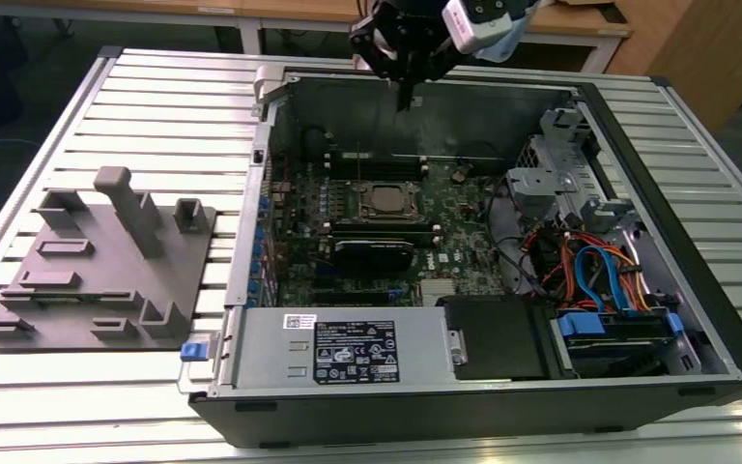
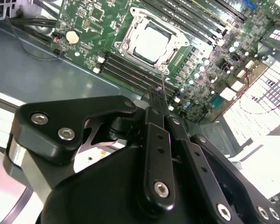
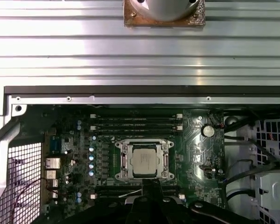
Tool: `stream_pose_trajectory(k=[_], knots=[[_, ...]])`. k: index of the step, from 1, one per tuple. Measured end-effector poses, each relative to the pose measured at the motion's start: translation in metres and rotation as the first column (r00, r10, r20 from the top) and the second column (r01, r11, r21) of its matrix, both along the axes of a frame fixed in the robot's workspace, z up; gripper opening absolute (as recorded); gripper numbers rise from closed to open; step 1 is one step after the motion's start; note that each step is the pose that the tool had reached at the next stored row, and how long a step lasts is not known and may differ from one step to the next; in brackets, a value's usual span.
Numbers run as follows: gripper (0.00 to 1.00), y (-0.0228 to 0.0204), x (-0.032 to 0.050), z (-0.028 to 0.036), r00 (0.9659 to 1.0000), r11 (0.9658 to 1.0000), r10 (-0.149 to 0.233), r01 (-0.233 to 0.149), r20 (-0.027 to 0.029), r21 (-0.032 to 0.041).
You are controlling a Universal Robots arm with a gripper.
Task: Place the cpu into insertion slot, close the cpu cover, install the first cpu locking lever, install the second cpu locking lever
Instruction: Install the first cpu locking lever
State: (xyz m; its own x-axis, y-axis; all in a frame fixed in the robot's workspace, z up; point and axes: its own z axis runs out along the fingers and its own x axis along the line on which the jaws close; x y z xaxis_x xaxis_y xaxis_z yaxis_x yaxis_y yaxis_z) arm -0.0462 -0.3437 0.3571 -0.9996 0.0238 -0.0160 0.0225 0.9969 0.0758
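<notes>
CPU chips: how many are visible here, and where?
1. The cpu sits on the motherboard inside the open computer case, framed by the cpu cover. Others may be hidden elsewhere.

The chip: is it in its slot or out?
In. In both wrist views the chip lies flat inside the metal frame on the green board.

The exterior view looks steeply down from afar on the whole computer case; both wrist views sit nearer, sharing its cpu.
</notes>
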Motion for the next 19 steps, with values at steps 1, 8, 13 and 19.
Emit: stream_pose_trajectory(k=[1, 8, 13, 19], knots=[[0.11, 0.0000, -0.0002, -0.0013, 1.0000, 1.0000, -0.002, 0.002, 0.0004, 0.0002], [0.11, 0.0000, -0.0038, -0.0109, 0.9997, 0.9997, -0.025, 0.025, 0.0004, 0.0000], [0.11, 0.0000, -0.0054, -0.0149, 0.9996, 0.9996, -0.029, 0.029, 0.0000, 0.0000], [0.11, 0.0000, -0.0054, -0.0151, 0.9996, 0.9996, -0.029, 0.029, 0.0000, 0.0001]])
